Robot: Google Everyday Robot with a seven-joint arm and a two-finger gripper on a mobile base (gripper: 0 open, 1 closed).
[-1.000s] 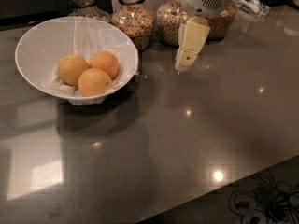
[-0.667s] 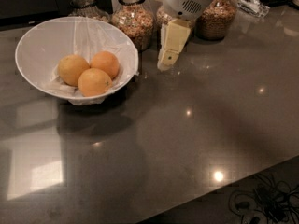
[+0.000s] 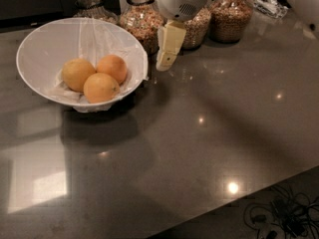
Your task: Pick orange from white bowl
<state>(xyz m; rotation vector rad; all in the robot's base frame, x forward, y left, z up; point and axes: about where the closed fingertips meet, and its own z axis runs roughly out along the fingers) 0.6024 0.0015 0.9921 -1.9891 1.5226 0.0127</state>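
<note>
The orange [image 3: 112, 67] sits in the white bowl [image 3: 45, 49] at the upper left of the frame, toward the bowl's right side. It is round and smooth-skinned, and its colour is the deepest, most reddish of the three fruits there. It touches a paler yellowish fruit [image 3: 78, 74] on its left and a yellow-orange fruit [image 3: 101, 87] in front of it. All three rest on crinkled white lining inside the wide, shallow bowl, which stands on the dark glossy bench [image 3: 199, 148]. The end effector [image 3: 164, 61] hangs at upper centre, just right of the bowl's rim and above the bench, pointing down. It is fully open; it grasps nothing visible. Grain jars [image 3: 232, 16] stand behind it.
</note>
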